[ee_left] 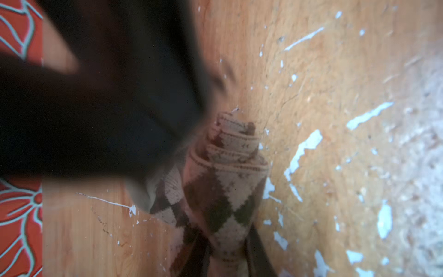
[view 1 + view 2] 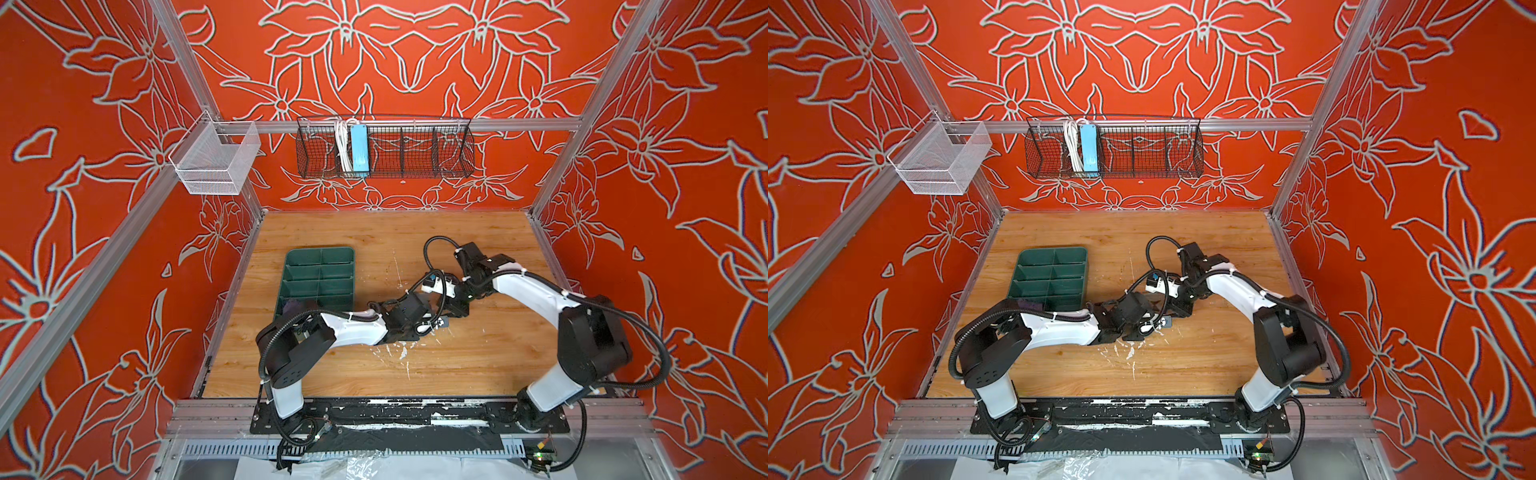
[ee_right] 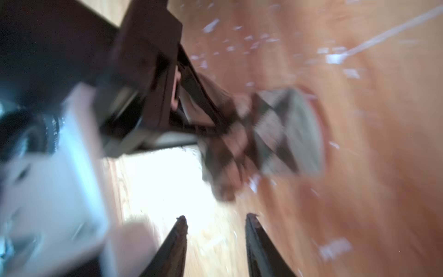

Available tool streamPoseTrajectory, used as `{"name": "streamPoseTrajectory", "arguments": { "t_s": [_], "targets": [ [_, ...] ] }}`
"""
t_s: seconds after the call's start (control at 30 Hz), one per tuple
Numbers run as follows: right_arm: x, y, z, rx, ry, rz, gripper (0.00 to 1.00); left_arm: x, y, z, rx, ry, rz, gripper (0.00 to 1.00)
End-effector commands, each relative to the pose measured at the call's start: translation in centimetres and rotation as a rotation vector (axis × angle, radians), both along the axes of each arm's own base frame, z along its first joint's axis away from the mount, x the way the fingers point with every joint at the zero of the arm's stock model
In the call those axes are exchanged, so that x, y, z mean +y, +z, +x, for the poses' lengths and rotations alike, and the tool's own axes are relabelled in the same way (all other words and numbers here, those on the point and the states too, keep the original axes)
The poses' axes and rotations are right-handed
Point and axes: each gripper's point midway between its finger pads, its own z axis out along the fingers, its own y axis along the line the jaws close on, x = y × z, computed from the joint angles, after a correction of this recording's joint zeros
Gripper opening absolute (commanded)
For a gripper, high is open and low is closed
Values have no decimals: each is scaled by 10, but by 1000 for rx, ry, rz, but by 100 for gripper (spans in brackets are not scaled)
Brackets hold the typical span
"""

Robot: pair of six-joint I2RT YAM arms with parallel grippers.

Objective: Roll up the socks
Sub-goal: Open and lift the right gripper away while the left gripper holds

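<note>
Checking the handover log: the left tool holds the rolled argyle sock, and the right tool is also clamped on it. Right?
Not quite. The left tool does grip the rolled argyle sock, but the right tool is open and clear of it, as the right wrist view shows.

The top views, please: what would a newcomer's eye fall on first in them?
The red flower-patterned walls dominate everything. Next come the two arms meeting over the middle of the scuffed wooden table, and the green divided tray at its left. The left wrist view shows the left gripper closed on the rolled argyle sock.
</note>
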Motion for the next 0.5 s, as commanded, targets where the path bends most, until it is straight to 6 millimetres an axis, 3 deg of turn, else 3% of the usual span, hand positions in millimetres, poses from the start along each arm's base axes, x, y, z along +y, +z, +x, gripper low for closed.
{"name": "streamPoseTrajectory", "arguments": {
  "t_s": [0.0,0.07,0.1,0.2,0.27,0.33,0.47],
  "targets": [
    [-13,23,-10,-47,-104,33,42,43,-39,-19,234,72,164,15],
    [-39,34,15,-206,-279,-21,42,40,-34,-21,302,73,153,15],
    [-52,50,30,-321,-374,-32,45,38,-31,-25,362,60,140,16],
    [-80,91,42,-567,-526,-23,47,34,-23,-33,563,57,112,18],
    [-77,112,30,-674,-455,25,46,34,-19,-36,750,98,98,18],
    [-57,120,0,-732,-267,94,47,37,-18,-33,937,159,82,18],
    [-35,91,-55,-775,83,9,50,38,-19,-13,1093,248,47,18]
  ]
}}
